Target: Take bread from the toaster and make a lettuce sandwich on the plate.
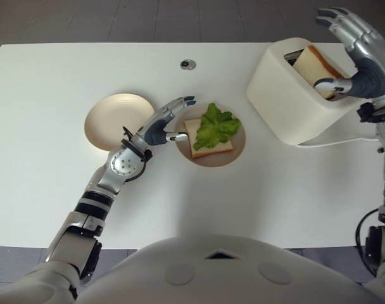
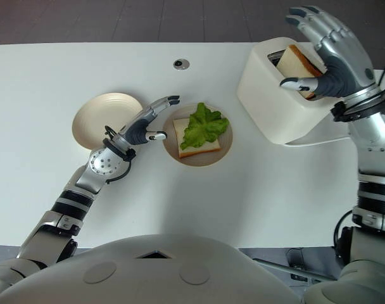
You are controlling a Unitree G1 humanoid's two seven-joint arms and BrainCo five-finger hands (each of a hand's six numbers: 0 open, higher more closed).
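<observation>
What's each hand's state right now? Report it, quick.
Left hand: open, holding nothing, beside the plate.
Right hand: open, spread over the bread slice in the toaster.

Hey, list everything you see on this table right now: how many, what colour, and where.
table: one, white, under everything
toaster: one, cream, far right
bread slices: two, pale; one in the toaster slot, the other on the middle plate
lettuce: one leaf, green, on the plated slice
plates: two, beige; one middle, one empty at its left
round fitting: one, metal, far middle
cable: one, white, right of toaster
left hand: open, beside middle plate
right hand: open, above toaster slice
</observation>
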